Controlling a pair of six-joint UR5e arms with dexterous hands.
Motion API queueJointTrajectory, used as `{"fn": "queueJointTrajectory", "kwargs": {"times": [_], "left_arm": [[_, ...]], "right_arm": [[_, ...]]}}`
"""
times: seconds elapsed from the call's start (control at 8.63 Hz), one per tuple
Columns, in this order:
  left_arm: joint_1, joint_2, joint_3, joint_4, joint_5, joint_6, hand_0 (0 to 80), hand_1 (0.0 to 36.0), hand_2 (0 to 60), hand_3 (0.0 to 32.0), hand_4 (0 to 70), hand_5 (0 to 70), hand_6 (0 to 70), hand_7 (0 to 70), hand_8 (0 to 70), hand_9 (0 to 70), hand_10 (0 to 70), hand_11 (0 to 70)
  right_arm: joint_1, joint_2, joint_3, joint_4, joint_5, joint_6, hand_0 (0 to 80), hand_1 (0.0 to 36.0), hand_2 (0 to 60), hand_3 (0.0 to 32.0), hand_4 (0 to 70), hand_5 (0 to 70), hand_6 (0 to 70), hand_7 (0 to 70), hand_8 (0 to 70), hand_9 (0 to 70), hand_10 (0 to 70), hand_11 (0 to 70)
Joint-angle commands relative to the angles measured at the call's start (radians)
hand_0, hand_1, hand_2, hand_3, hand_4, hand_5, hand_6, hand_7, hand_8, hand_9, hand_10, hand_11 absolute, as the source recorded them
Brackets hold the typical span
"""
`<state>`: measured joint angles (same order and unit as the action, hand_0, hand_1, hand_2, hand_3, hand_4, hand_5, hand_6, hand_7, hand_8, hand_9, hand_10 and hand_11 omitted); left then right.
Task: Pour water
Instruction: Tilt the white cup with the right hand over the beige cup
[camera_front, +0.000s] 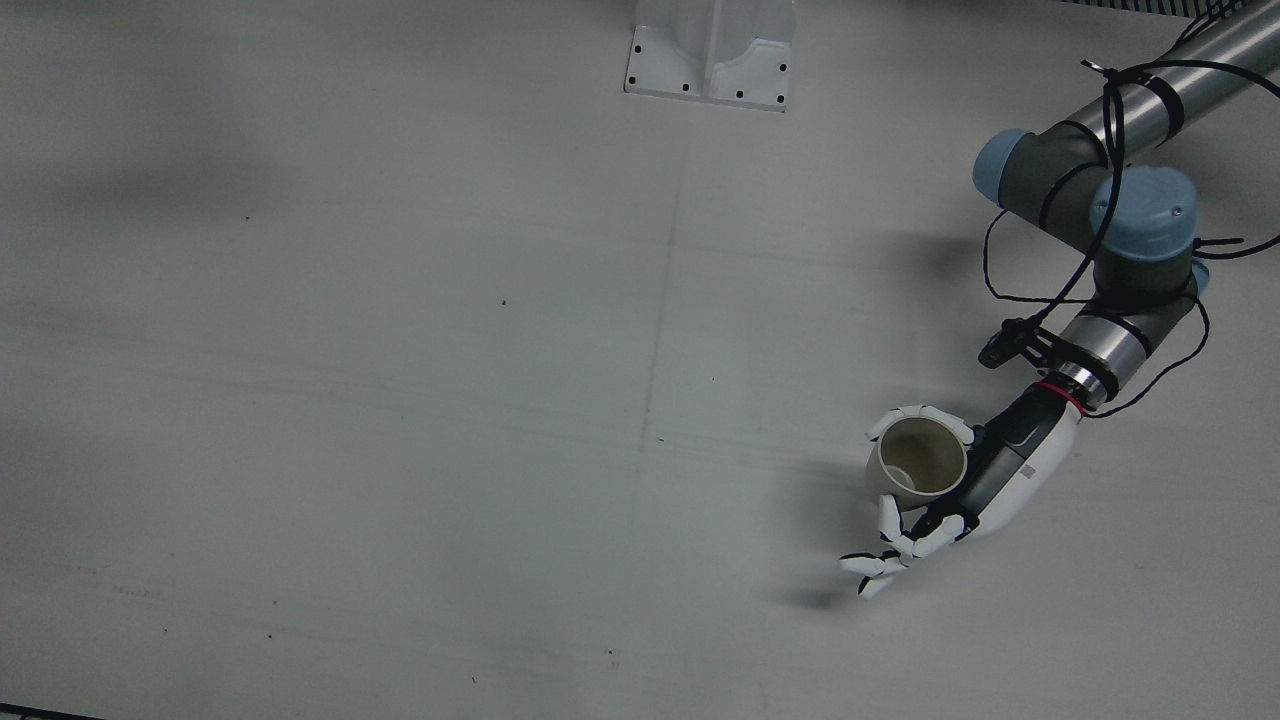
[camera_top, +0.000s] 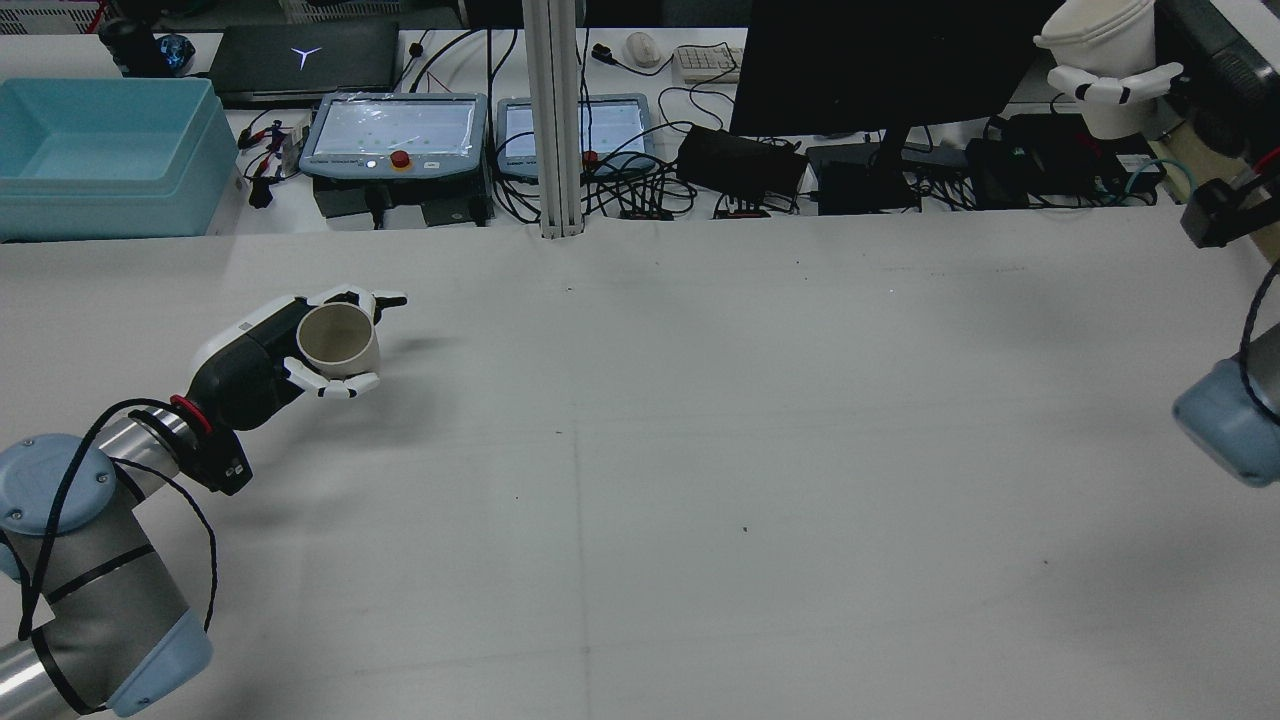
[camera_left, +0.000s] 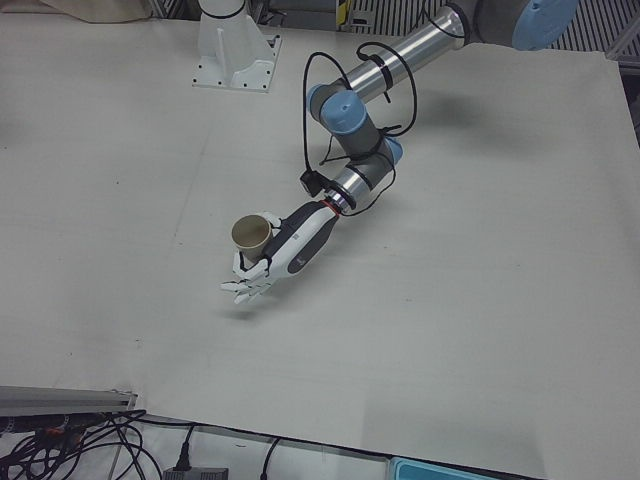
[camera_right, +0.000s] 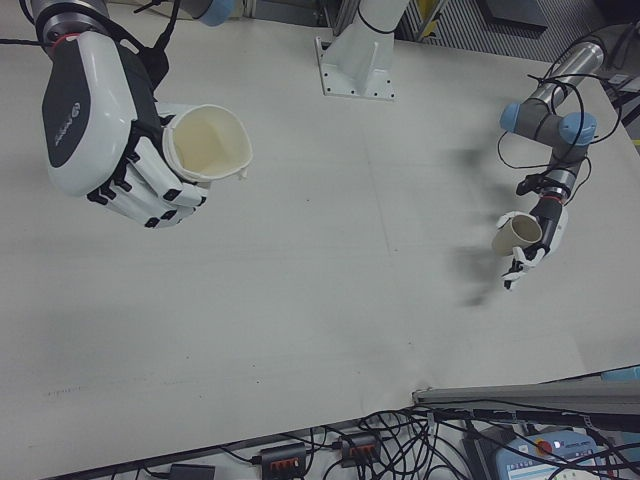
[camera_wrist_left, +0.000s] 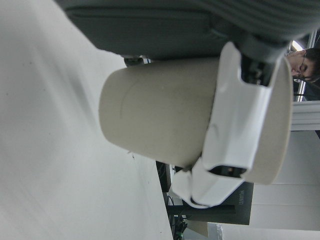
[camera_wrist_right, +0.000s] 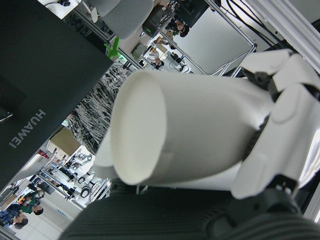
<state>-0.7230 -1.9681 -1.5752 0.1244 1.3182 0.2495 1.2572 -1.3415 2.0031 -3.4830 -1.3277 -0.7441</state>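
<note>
In the front view, a beige paper cup (camera_front: 921, 458) is clasped upright by the left hand (camera_front: 985, 480), mouth up, above the white table (camera_front: 400, 400), well away from the white arm pedestal (camera_front: 712, 52).

In the rear view, a cream jug is gripped by the right hand (camera_top: 1130, 85), raised high beyond the table's far edge.

In the right-front view, that jug is seen tilted, fingers (camera_right: 150, 195) wrapped around its wall.
</note>
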Motion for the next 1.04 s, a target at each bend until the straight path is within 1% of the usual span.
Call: {"fn": "queueJointTrajectory", "kwargs": {"times": [0.0, 0.12, 0.23, 0.35, 0.46, 0.58, 0.7, 0.93], "left_arm": [[0.080, -0.081, 0.004, 0.092, 0.001, 0.065, 79.1, 36.0, 60.0, 0.0, 70.0, 70.0, 12.8, 22.9, 8.5, 5.0, 1.8, 4.6], [0.098, -0.106, 0.007, 0.109, 0.001, 0.098, 73.6, 36.0, 60.0, 0.0, 70.0, 70.0, 12.7, 22.8, 8.5, 5.0, 1.8, 4.6], [0.120, -0.130, 0.012, 0.121, -0.001, 0.122, 75.5, 36.0, 60.0, 0.0, 70.0, 70.0, 12.9, 23.2, 8.5, 5.1, 1.8, 4.6], [0.132, -0.162, 0.018, 0.142, -0.001, 0.134, 74.9, 36.0, 60.0, 0.0, 70.0, 70.0, 13.1, 23.4, 8.6, 5.3, 1.8, 4.6], [0.137, -0.210, 0.032, 0.171, -0.001, 0.133, 74.7, 36.0, 60.0, 0.0, 70.0, 70.0, 12.9, 23.4, 8.5, 5.0, 1.5, 4.3], [0.137, -0.248, 0.035, 0.204, -0.001, 0.133, 72.2, 36.0, 60.0, 0.0, 70.0, 70.0, 13.0, 23.5, 8.5, 4.9, 1.5, 4.1], [0.135, -0.282, 0.038, 0.225, 0.001, 0.131, 72.2, 36.0, 60.0, 0.0, 70.0, 70.0, 13.2, 24.1, 8.4, 4.9, 1.2, 3.7], [0.126, -0.371, 0.038, 0.312, 0.001, 0.122, 79.1, 36.0, 60.0, 0.0, 70.0, 70.0, 13.0, 23.6, 8.2, 4.3, 0.7, 3.2]], "right_arm": [[-0.085, 0.160, 0.008, -0.163, 0.013, -0.079, 55.3, 29.9, 60.0, 0.0, 55.2, 70.0, 70.0, 70.0, 47.9, 64.9, 68.6, 70.0], [-0.117, 0.204, 0.003, -0.201, 0.016, -0.109, 59.0, 33.5, 60.0, 0.0, 62.2, 70.0, 70.0, 70.0, 48.2, 64.9, 66.7, 70.0], [-0.157, 0.249, -0.001, -0.253, 0.043, -0.138, 63.0, 35.9, 60.0, 0.0, 67.6, 70.0, 70.0, 70.0, 48.0, 64.1, 65.2, 70.0], [-0.204, 0.281, -0.001, -0.286, 0.066, -0.174, 67.1, 36.0, 60.0, 0.0, 70.0, 70.0, 70.0, 70.0, 47.9, 63.8, 64.1, 70.0], [-0.256, 0.306, -0.012, -0.292, 0.096, -0.228, 75.7, 36.0, 60.0, 0.0, 70.0, 70.0, 70.0, 70.0, 48.2, 63.9, 63.8, 70.0], [-0.298, 0.333, -0.047, -0.292, 0.116, -0.247, 79.7, 36.0, 60.0, 0.0, 70.0, 70.0, 70.0, 70.0, 48.0, 63.6, 63.5, 70.0], [-0.327, 0.366, -0.096, -0.292, 0.117, -0.270, 80.0, 36.0, 60.0, 0.0, 70.0, 70.0, 70.0, 70.0, 47.8, 63.2, 62.5, 70.0], [-0.383, 0.439, -0.186, -0.292, 0.131, -0.317, 80.0, 36.0, 60.0, 0.0, 70.0, 70.0, 70.0, 70.0, 46.8, 61.8, 60.6, 70.0]]}}
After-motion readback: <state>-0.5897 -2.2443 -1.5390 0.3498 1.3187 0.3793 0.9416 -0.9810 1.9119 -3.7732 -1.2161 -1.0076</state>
